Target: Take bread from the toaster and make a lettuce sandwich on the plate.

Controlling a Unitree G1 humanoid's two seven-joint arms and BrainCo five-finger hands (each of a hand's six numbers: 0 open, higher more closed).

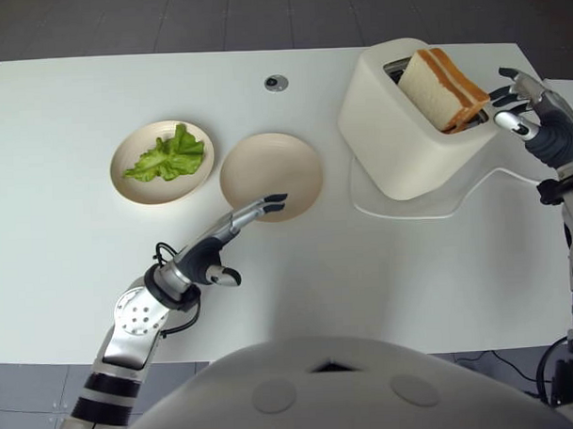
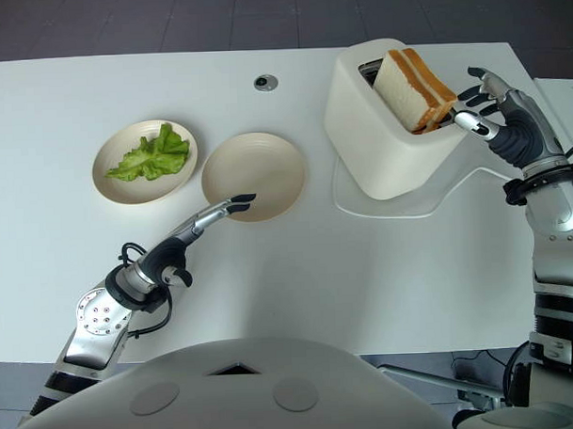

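Observation:
A cream toaster (image 1: 406,135) stands at the right of the white table, with two bread slices (image 1: 439,87) sticking up from its slots. My right hand (image 1: 528,112) is just right of the slices, fingers spread open, fingertips close to the bread but holding nothing. An empty cream plate (image 1: 271,175) lies mid-table. My left hand (image 1: 226,240) hovers in front of the plate, fingers stretched out, tips at its near rim. Left of that, a second plate (image 1: 139,182) holds a green lettuce leaf (image 1: 169,155).
The toaster sits on the table, its white cord curving around it. A small round metal fitting (image 1: 276,82) is set into the table at the back. The table's front edge runs close below my left arm.

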